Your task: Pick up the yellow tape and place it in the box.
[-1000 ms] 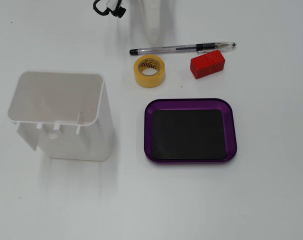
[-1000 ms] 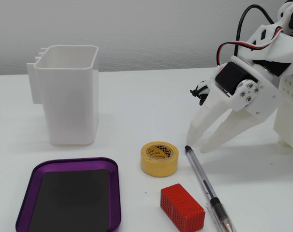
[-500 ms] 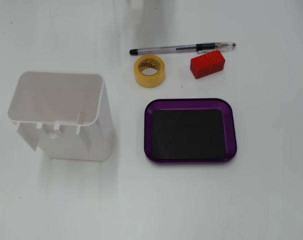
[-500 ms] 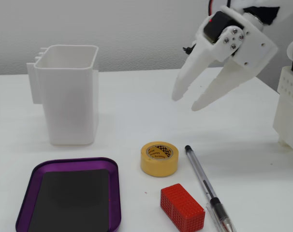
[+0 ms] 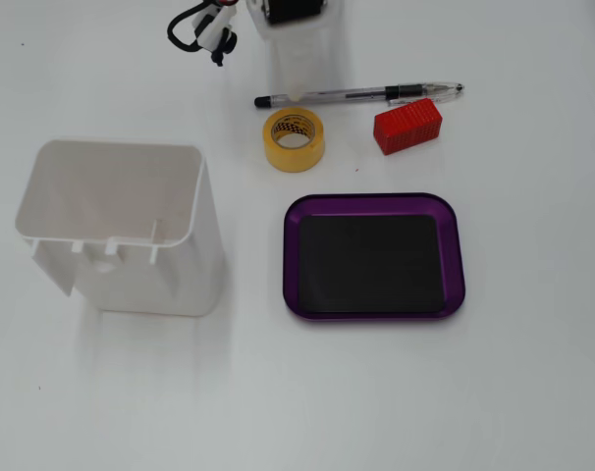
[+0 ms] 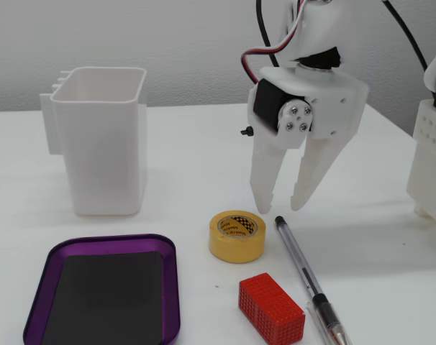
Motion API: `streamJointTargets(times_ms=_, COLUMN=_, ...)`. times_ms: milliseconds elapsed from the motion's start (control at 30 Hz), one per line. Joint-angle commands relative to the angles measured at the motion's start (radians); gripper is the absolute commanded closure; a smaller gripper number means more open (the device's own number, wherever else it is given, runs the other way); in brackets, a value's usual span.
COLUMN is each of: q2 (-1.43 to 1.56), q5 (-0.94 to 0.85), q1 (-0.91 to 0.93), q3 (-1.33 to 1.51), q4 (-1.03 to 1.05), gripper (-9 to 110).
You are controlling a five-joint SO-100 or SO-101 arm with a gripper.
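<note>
Looking down in a fixed view, the yellow tape (image 5: pixel 296 139) lies flat on the white table (image 5: pixel 494 392), hole upward, with its printed inner core visible. It sits just above the upper left corner of the box (image 5: pixel 374 200), near it but apart. The box floor is black and bare inside the purple rim. A clear pen (image 5: pixel 361 95) lies horizontally just above the tape, its black tip to the left. A red ridged block (image 5: pixel 408 126) rests to the right of the tape, just below the pen. A tall white container (image 5: pixel 121 228) stands at the left, well apart from the box, its open mouth empty. The arm enters at the top edge; the white gripper (image 5: pixel 294 94) reaches down to the pen, and its finger spacing cannot be told from this view.

Facing the arm from the opposite side in a fixed view, the gripper (image 6: pixel 281 208) hangs above the table with both white fingers (image 6: pixel 264 172) pointing down and spread moderately apart, holding nothing. Its tips are behind and above the yellow tape (image 6: pixel 237 236), not touching it. The pen (image 6: pixel 304 272) lies just right of the tape, running toward the camera. The red block (image 6: pixel 270 307) sits in front of the tape. The box (image 6: pixel 171 287) lies at lower left, empty, near the tape. The white container (image 6: pixel 103 140) stands behind the box
</note>
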Motion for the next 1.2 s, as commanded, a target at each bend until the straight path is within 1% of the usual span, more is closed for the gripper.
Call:
streamJointTargets(times_ms=0, q2=-0.002, q5=-0.009, q1=-0.014, q3=-0.040, q4=-0.011, gripper=91)
streamJointTargets(times_ms=700, q2=-0.005, q5=-0.009, q1=-0.008, q3=-0.020, q4=-0.127, gripper=91)
streamJointTargets(times_ms=967, q2=-0.005, q5=-0.009, q1=-0.008, q3=0.055, q4=-0.186, gripper=91)
streamJointTargets(times_ms=1167, q2=-0.005, q5=-0.009, q1=-0.006, q3=0.143, q4=-0.278, gripper=92)
